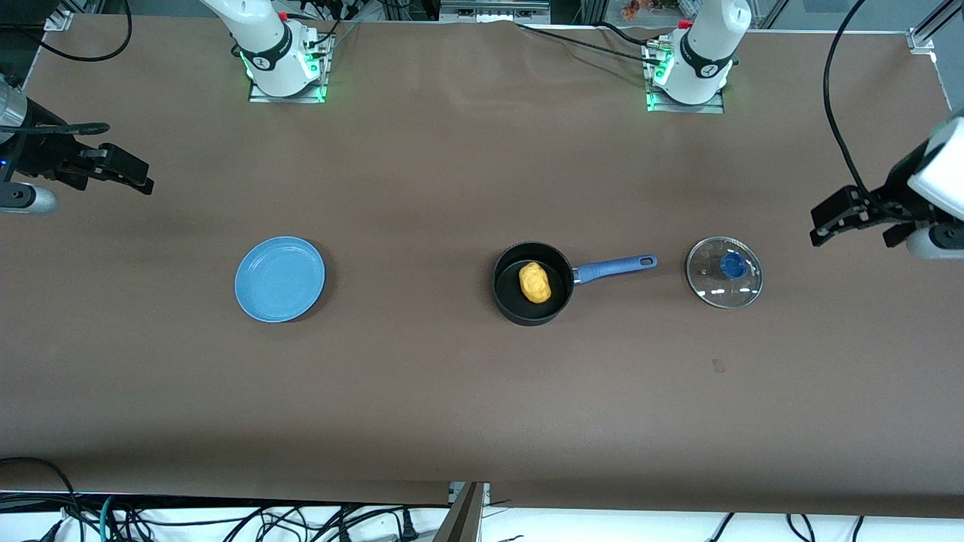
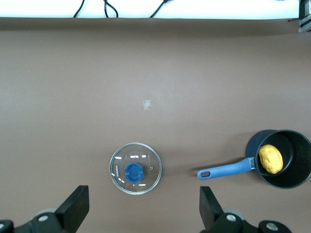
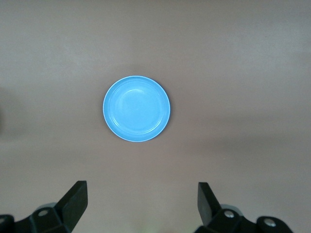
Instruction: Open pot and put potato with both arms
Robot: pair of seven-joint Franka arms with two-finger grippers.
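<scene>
The potato (image 1: 535,282) lies inside the pot (image 1: 509,290), which stands uncovered near the table's middle, its blue handle (image 1: 614,268) pointing toward the left arm's end. Just past the handle's tip the glass lid (image 1: 724,272) rests flat on the table (image 1: 452,399), knob up — apart from the pot. The blue plate (image 1: 279,278) sits well apart toward the right arm's end. The left gripper (image 1: 847,222) hangs over the table's edge near the lid, fingers spread wide; the right gripper (image 1: 124,173) — apparently just as wide — hangs over the right arm's end.
</scene>
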